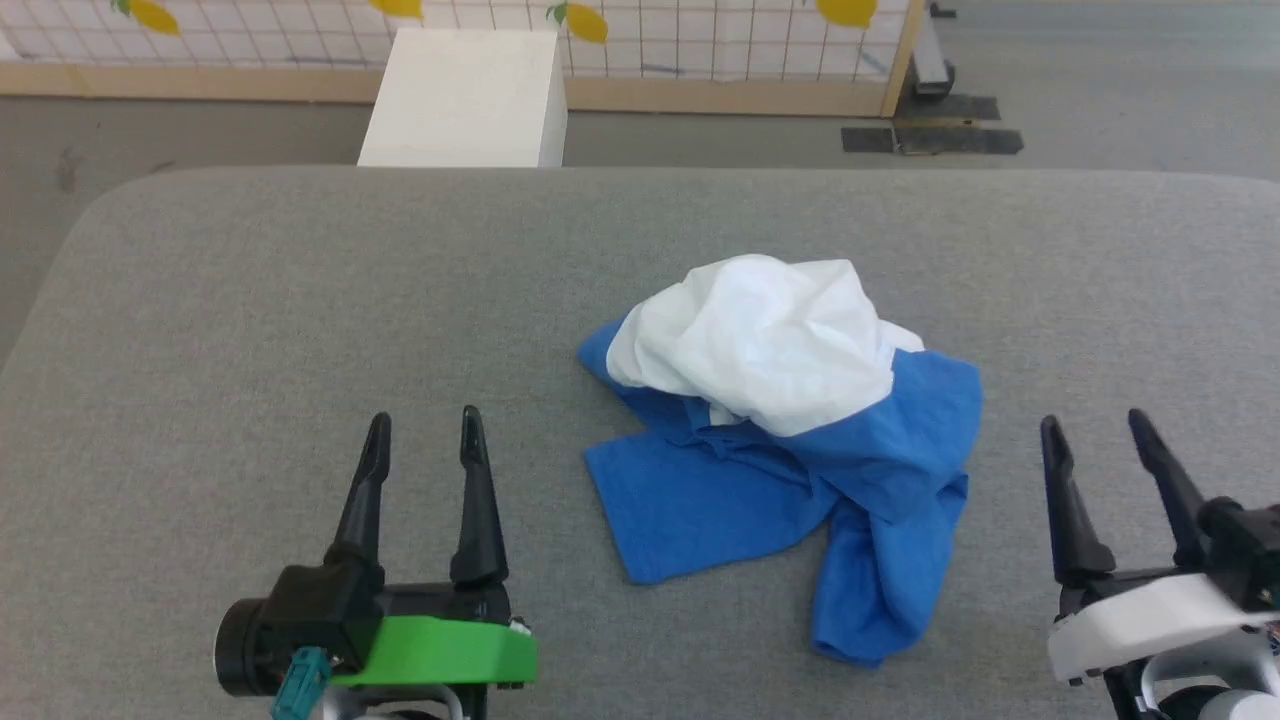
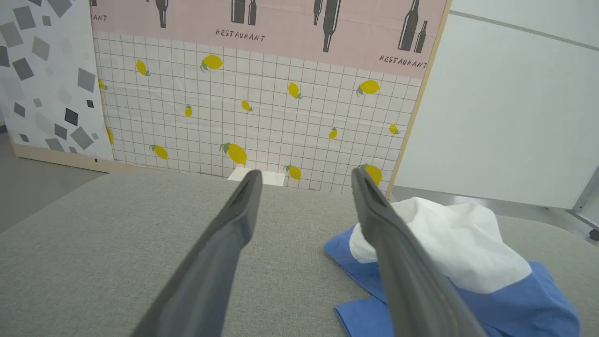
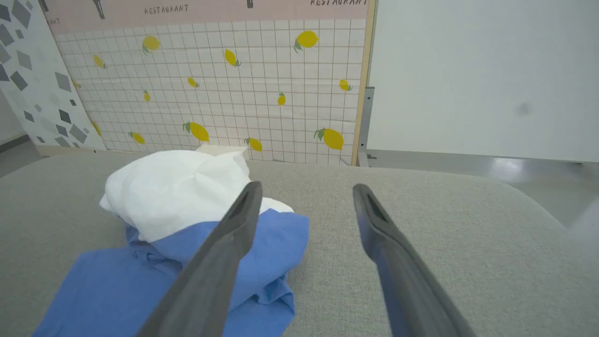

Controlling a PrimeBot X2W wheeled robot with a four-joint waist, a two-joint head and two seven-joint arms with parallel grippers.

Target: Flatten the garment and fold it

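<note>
Not yet flattened, not yet folded; whole job ahead, judging by T-shirt (image 1: 780, 420). Bunched in crumpled heap, with white body panel humped on top toward far side and blue parts spilling in wrinkled flaps toward near edge. Sits right of centre on grey fabric-covered table (image 1: 250, 300), nearer near edge than far. Flanked by left gripper (image 1: 425, 415) and right gripper (image 1: 1090, 417), both clear of cloth, fingers spread wide, pinching nothing. Beyond far edge, white box (image 1: 465, 95).
</note>
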